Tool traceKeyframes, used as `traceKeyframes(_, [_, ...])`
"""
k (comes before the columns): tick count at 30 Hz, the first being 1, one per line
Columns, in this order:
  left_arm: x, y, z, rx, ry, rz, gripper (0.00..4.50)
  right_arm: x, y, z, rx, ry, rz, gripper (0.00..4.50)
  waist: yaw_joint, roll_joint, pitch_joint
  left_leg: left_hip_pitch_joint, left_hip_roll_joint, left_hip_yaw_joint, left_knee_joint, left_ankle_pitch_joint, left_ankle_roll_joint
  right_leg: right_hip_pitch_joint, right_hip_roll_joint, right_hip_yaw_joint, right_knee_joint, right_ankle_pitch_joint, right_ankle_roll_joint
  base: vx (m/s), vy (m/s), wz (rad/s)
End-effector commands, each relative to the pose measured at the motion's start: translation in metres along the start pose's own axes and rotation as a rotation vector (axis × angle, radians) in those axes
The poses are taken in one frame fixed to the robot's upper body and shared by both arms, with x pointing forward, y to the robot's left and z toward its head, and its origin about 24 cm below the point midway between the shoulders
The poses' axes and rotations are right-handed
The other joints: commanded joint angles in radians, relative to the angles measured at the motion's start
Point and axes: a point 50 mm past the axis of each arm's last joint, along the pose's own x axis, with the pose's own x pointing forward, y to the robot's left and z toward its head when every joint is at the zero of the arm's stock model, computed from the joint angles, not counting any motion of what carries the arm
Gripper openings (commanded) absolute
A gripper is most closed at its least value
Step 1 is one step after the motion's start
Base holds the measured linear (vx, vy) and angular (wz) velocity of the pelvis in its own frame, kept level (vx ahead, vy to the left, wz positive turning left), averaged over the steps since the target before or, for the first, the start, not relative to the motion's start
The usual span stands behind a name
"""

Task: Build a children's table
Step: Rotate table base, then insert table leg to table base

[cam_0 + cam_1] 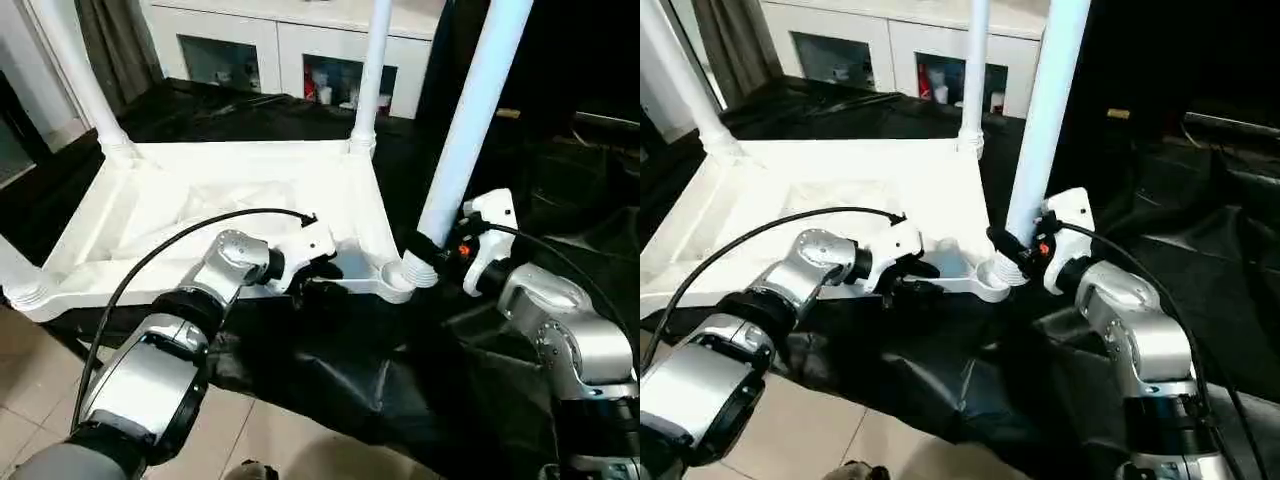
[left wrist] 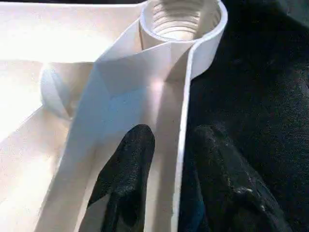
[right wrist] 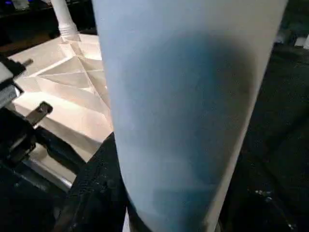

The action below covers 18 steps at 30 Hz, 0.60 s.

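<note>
Tabletop (image 1: 150,200) rim in left claw (image 2: 169,159), leg (image 1: 470,120) in right claw (image 1: 430,250)

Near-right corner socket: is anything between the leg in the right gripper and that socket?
Nothing visible. The leg has its lower end just beside the near-right socket, the right gripper closed around it just above. The left gripper straddles the tabletop's near rim, beside the socket.

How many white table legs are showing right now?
4. The far-left leg and far-right leg stand in their corners; the held leg is in the right tool by the near-right socket; the near-left leg barely shows, mostly cut off.
</note>
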Motion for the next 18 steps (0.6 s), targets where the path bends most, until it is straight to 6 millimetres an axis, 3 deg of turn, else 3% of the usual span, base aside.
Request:
traceKeyframes(1, [-0.0022,0.0025,0.0037,0.006,-0.018,-0.004,1.64,-0.004,-0.0013,0.0074,-0.011,-0.026,-0.008,1.93,0.0,-0.001,-0.081,0.037,0.037,-0.024,-0.06,-0.221,0.007,0.04,-0.062,0.026,-0.074,0.017,-0.276,0.0,0.0,0.0])
traceKeyframes(4, [-0.0021,0.0016,0.0016,0.007,-0.013,-0.014,1.64,-0.0032,-0.0006,0.0072,-0.01,-0.025,-0.006,1.93,0.0,-0.003,-0.081,0.036,0.037,-0.024,-0.06,-0.213,0.012,0.041,-0.062,0.026,-0.073,0.029,-0.276,0.0,0.0,0.0])
traceKeyframes(18, [-0.0028,-0.0015,-0.0034,-0.038,-0.023,-0.058,0.42,-0.0016,0.0007,0.0072,-0.007,-0.023,0.001,1.93,0.0,-0.004,-0.08,0.036,0.038,-0.023,-0.059,-0.208,0.023,0.04,-0.064,0.025,-0.073,0.021,-0.284,0.0,0.0,0.0])
